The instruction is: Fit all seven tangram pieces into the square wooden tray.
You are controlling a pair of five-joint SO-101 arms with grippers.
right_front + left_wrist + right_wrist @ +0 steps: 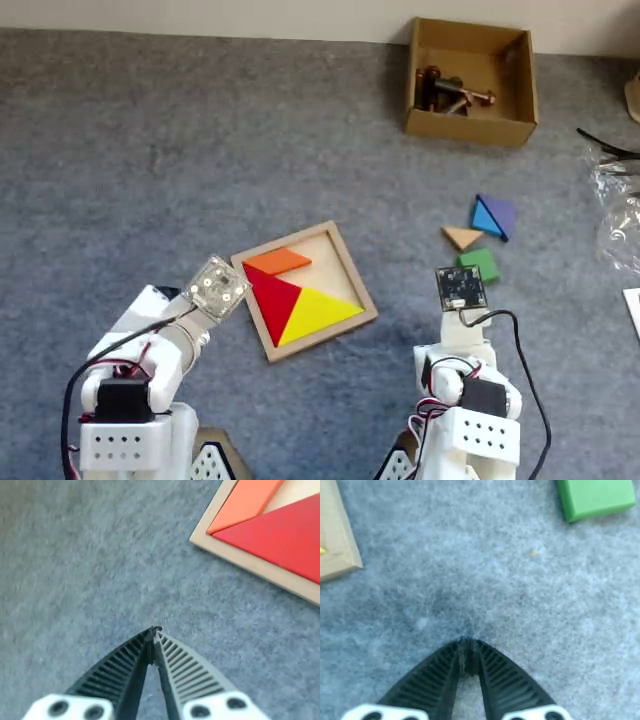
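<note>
Three pcs sat in the wooden tray: orange pc, red pc, yellow pc. Four lay on the grey tabletop near the right arm: green square, tan triangle, blue pc touching purple pc. Left tool was clenched, empty, just beside the tray's orange corner. Right tool was clenched, empty, btwn tray and green square.

Bare carpet between tray and green piece passable; cardboard box far behind, well apart
</note>
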